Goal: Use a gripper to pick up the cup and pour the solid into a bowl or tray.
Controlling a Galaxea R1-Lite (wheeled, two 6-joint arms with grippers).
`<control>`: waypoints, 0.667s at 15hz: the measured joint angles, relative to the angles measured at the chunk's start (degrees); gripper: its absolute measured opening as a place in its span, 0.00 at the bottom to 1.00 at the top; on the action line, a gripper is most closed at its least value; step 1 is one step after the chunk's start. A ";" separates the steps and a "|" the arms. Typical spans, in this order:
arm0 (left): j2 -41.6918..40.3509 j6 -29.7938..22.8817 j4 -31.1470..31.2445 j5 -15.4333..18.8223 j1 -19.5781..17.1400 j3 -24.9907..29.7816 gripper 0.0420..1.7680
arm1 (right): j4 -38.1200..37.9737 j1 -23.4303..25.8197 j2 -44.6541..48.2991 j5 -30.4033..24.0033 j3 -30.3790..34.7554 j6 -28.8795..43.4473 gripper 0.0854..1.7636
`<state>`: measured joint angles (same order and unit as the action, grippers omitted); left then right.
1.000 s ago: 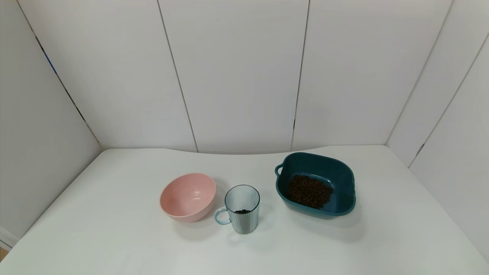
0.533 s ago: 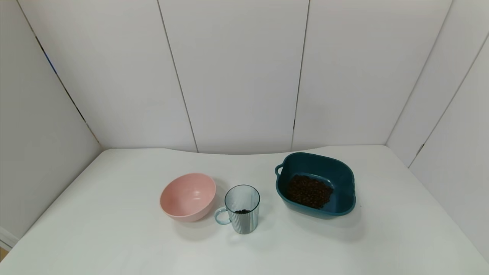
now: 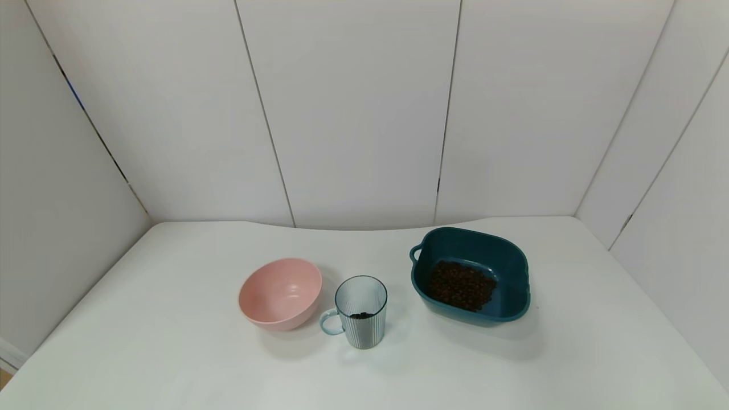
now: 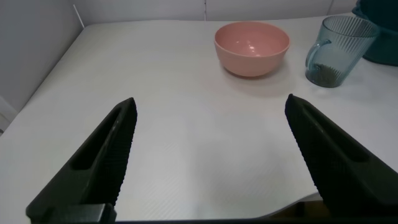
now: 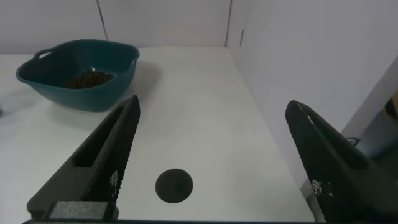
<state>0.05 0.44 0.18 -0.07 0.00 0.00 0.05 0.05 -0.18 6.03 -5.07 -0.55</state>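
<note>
The cup (image 3: pixel 360 311) stands upright on the white table (image 3: pixel 171 353), one of three vessels, with neither gripper on it.

One cup, one round pink bowl (image 3: pixel 280 293) and one teal basin (image 3: pixel 470 275) sit in a row across the middle of the table, well in from its front edge. The cup is just beside the pink bowl, its loop handle turned toward that bowl, and a few dark pieces lie at its bottom. Most of the solid (image 3: pixel 461 285) is heaped in the basin, which lies toward the table's right edge. The left gripper (image 4: pixel 208 158) hovers low near the front left corner, jaws wide apart, the cup well beyond them. The right gripper (image 5: pixel 211 158) hovers near the front right corner, jaws likewise spread, the basin ahead and apart.
</note>
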 joint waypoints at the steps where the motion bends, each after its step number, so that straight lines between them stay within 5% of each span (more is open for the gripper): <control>1: 0.00 0.00 0.00 0.00 0.00 0.00 0.97 | 0.80 -0.02 0.11 -0.55 1.41 -0.02 0.97; 10: 0.00 0.00 -0.02 0.02 0.00 0.00 0.97 | -0.16 -0.07 0.18 -5.40 4.96 0.11 0.97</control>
<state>0.05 0.44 0.16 -0.05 0.00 0.00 -0.11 -0.02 0.00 0.63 -0.11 -0.44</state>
